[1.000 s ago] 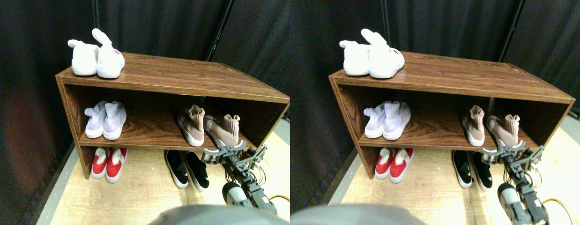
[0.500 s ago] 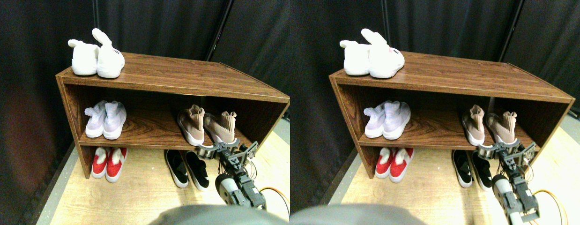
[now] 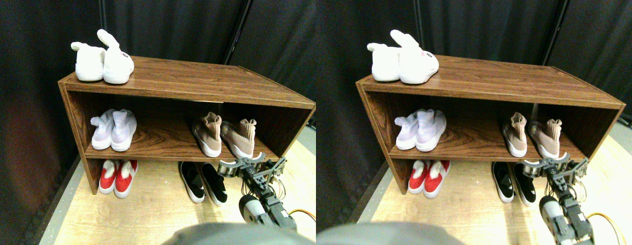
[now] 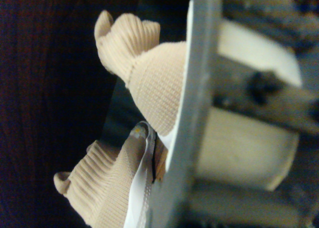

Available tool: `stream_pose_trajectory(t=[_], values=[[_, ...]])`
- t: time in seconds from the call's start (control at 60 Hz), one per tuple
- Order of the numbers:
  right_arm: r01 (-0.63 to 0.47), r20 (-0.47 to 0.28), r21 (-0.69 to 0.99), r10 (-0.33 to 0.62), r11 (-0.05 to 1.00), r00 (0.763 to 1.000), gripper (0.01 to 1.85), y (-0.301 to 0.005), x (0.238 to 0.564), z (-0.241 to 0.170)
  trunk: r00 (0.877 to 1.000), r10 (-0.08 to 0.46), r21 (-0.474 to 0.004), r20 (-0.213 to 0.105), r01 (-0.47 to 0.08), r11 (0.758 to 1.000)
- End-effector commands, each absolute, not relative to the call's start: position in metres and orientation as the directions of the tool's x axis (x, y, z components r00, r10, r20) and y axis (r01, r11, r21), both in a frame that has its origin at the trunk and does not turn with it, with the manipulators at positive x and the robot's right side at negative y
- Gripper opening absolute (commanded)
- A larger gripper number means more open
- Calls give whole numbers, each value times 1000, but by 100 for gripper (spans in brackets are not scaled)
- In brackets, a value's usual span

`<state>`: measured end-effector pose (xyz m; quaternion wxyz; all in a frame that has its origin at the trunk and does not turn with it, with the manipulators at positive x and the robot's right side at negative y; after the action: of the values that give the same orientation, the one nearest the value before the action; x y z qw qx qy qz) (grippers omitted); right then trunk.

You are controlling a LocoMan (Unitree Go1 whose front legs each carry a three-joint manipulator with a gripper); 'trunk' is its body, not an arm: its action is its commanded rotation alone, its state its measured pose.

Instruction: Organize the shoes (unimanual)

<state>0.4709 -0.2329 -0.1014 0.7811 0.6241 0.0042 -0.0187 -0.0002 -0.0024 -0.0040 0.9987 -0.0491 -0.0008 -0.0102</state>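
Stereo pair view: right gripper (image 3: 249,166) hangs below the shelf rack's (image 3: 193,81) middle-shelf front edge, near its right end; its grip state cannot be told. As a second ago, the right tan sneaker (image 3: 238,138) stands beside its mate (image 3: 208,135) with the gripper right at it. Black slip-ons (image 3: 203,182) lie just beside the gripper. Wrist view: both tan collars show in the left half of the frame.

Ten shoes stand in five pairs. Two white shoes (image 3: 102,61) sit on top of the one wooden shelf unit (image 3: 193,81). Two pale lilac knit sneakers (image 3: 114,130) and two tan knit sneakers (image 3: 223,137) share the middle shelf. Two red shoes (image 3: 117,176) and two black slip-ons (image 3: 203,182) rest on the floor beneath. One gripper (image 3: 249,167) shows at the lower right.
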Motion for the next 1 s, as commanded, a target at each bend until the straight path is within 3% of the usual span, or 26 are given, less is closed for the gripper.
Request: stream_pose_trajectory(t=[0.017, 0.267, 0.417, 0.467, 0.517, 0.533, 0.617, 0.633, 0.75, 0.8, 1.0], values=[[-56, 56, 964, 10, 259, 998, 158, -232, 456, -85, 1000, -19, -109, -3, 18, 994], [-141, 141, 952, 20, 271, 990, 162, -255, 420, -78, 1000, -27, -102, -4, 27, 994], [-165, 171, 945, 2, 282, 985, 139, -270, 405, -67, 1000, -31, -98, -4, 31, 995], [-172, 187, 938, -23, 302, 982, 119, -275, 400, -63, 999, -34, -97, -3, 33, 995], [-167, 192, 939, -55, 301, 980, 83, -281, 397, -58, 999, -35, -96, -2, 34, 995], [-167, 192, 939, -55, 301, 980, 83, -281, 397, -58, 999, -35, -96, -2, 35, 995], [-158, 220, 927, -151, 341, 964, 12, -292, 398, -49, 999, -36, -96, -1, 36, 995], [-161, 223, 926, -153, 341, 963, 6, -293, 399, -48, 999, -36, -95, -1, 36, 995], [-175, 253, 924, -199, 340, 947, 6, -305, 403, -42, 999, -38, -92, 0, 38, 995], [-182, 282, 897, -203, 404, 938, 6, -311, 406, -38, 999, -41, -92, 2, 41, 995], [-179, 282, 891, -198, 418, 939, 6, -327, 425, -29, 999, -40, -88, 2, 40, 995]])
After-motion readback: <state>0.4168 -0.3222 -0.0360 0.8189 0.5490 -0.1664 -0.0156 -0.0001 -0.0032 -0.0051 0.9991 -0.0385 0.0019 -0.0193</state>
